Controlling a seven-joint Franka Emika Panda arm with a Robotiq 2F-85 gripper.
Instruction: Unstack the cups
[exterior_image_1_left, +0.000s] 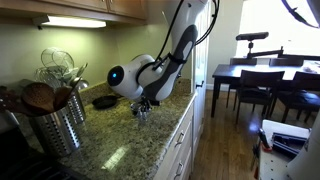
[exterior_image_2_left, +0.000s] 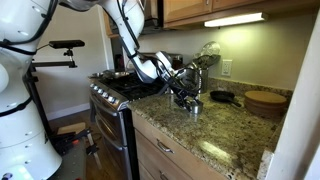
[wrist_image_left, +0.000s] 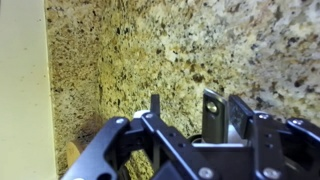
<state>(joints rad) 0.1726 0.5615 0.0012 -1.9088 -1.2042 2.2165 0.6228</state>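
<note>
**Arm down at the cup stack, grasp unconfirmed**

The gripper (exterior_image_2_left: 187, 98) hangs low over the granite table (exterior_image_2_left: 225, 135), right on top of the shiny metal cups (exterior_image_2_left: 194, 105). They stand near the dark pan (exterior_image_2_left: 222, 97), on the pan's side toward the table's front edge. The pictures are too small to show how many cups remain nested.

The wrist view shows a metal handle with a hole in the gap between the fingers (wrist_image_left: 155, 106), but I cannot tell whether the jaws are pinching a cup rim or standing free.

This looks like the grasping step for the top cup. The next move calls for a firm pinch on that rim alone. A straight lift should follow, so the lower cups stay put, then a set-down clear of the pan.
</note>
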